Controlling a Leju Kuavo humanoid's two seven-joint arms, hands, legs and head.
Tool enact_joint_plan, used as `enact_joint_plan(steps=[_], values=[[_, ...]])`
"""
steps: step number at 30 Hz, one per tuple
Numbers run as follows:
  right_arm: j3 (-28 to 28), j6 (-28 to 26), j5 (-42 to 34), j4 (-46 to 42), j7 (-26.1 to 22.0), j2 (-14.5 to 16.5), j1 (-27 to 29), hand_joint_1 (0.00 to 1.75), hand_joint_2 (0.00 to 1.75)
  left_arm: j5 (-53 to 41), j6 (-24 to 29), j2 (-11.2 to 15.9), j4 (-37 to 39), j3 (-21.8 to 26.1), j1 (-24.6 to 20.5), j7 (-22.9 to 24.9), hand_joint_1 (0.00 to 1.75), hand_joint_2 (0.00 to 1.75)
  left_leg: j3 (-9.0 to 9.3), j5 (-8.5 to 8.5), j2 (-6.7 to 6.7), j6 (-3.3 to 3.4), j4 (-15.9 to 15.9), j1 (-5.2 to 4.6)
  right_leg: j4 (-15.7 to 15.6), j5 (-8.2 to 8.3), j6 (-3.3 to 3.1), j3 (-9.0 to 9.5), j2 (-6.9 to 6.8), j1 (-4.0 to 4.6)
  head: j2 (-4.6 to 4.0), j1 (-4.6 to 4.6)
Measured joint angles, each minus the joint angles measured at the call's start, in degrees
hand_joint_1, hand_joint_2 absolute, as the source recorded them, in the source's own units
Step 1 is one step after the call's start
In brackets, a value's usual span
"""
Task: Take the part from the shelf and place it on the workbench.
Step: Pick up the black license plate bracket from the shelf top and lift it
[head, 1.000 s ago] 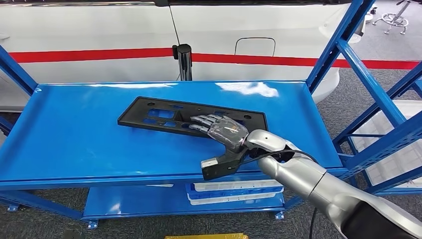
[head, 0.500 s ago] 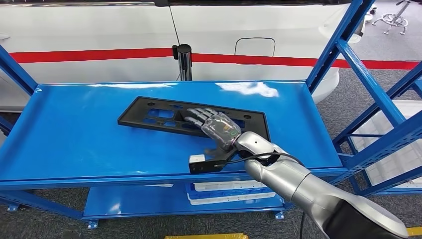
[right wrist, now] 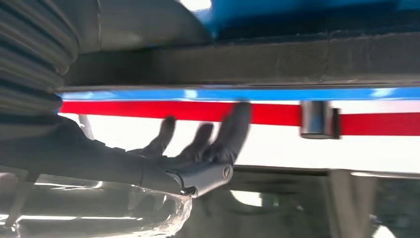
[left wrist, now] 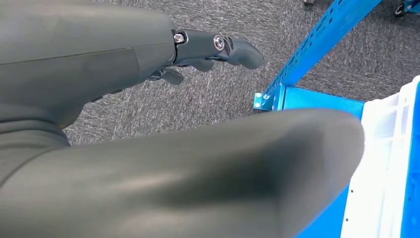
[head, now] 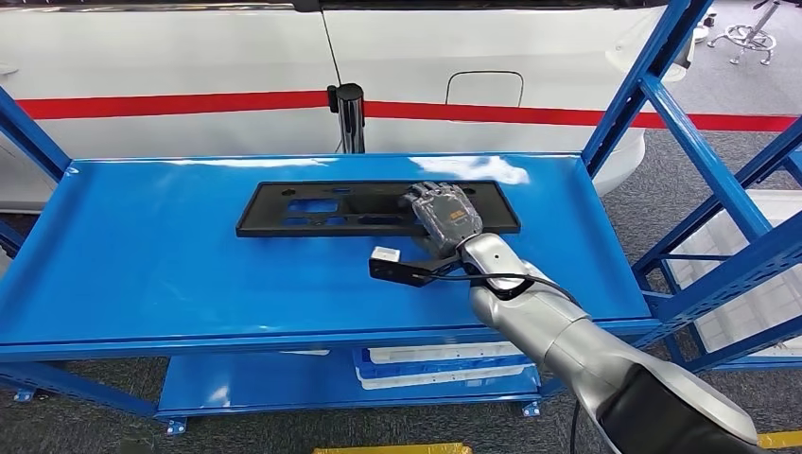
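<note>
The part (head: 322,208) is a flat black plate with several cut-outs, lying lengthwise on the upper level of the blue shelf (head: 142,255). My right hand (head: 444,216) grips its right end, with the fingers over the top face. In the right wrist view the part's dark edge (right wrist: 277,62) runs between the thick thumb and the spread fingers of the right hand (right wrist: 198,148). My left hand (left wrist: 148,59) hangs over grey carpet and holds nothing, its fingers stretched out.
A white car body and a chrome post (head: 350,118) with a red barrier belt stand behind the shelf. Blue uprights (head: 662,104) rise at the right. White bins (head: 444,364) sit on the lower level. A white crate (left wrist: 386,163) stands near my left hand.
My right hand has moved away from me over the part and taken hold of its right end. The part has turned from slanted to parallel with the shelf's edge and shifted back.
</note>
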Motion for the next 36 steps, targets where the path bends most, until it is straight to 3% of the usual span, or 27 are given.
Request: enact_joint_plan(steps=[9, 13, 16, 19, 23, 28, 36], values=[[-3.77, -2.51, 0.67, 1.56, -3.08, -0.01, -0.40, 1.75, 1.75, -0.08, 0.45, 0.01, -0.02, 0.45, -0.28, -3.08, 0.00, 0.00, 0.00, 0.00, 0.01, 0.00, 0.00, -0.01, 0.00, 0.00, 0.00, 0.00, 0.00, 0.00, 0.00, -0.02], [-5.23, -4.80, 1.25, 1.25, -6.56, -0.14, -0.39, 1.75, 1.75, 0.61, 1.33, 0.00, -0.19, 1.09, -0.41, -6.53, 0.00, 1.75, 0.00, 0.00, 0.00, 0.00, 0.00, 0.00, 0.00, 0.00, 0.00, 0.00, 0.00, 0.00, 0.00, -0.01], [-7.38, -7.39, -0.75, -2.16, -13.57, -1.44, -0.18, 1.75, 1.75, 0.32, 4.10, 0.01, -0.20, 1.19, -0.41, -8.87, 0.00, 1.75, -0.02, 0.01, 0.00, 0.00, 0.00, 0.00, 0.01, 0.01, 0.00, -0.01, 0.00, -0.01, 0.00, -0.01], [-11.24, -8.75, -4.79, -11.65, -20.17, -4.29, 0.43, 1.75, 1.75, 0.03, 4.44, 0.02, -0.20, 1.44, -0.34, -9.51, 0.00, 1.75, -0.06, 0.01, -0.02, 0.01, 0.01, 0.00, 0.02, 0.01, 0.00, -0.02, -0.02, -0.02, 0.00, -0.01], [-16.79, -8.85, -5.79, -25.17, -20.82, -7.66, 0.84, 1.75, 1.75, -0.33, 4.65, 0.00, -0.20, 2.10, -0.24, -9.79, 0.00, 1.75, -0.06, -0.02, -0.01, 0.00, 0.01, -0.01, 0.00, -0.03, -0.04, -0.06, -0.02, -0.02, 0.00, -0.01], [-20.20, -9.94, -4.92, -34.05, -21.59, -10.33, 2.13, 1.75, 1.75, 1.43, 3.07, 0.02, -0.20, 3.13, -0.24, -10.90, 0.00, 1.75, -0.06, -0.04, 0.00, -0.04, 0.01, -0.01, 0.01, -0.04, -0.05, -0.08, -0.01, -0.01, 0.00, -0.02], [-26.83, -8.28, -4.75, -47.68, -21.24, -13.75, 6.53, 1.75, 1.75, -0.62, 3.29, 0.20, -0.17, 4.45, -0.11, 3.05, 0.00, 1.75, -0.05, -0.05, -0.01, -0.05, 0.00, 0.00, 0.02, -0.04, -0.05, -0.07, -0.01, 0.01, 0.00, -0.02]])
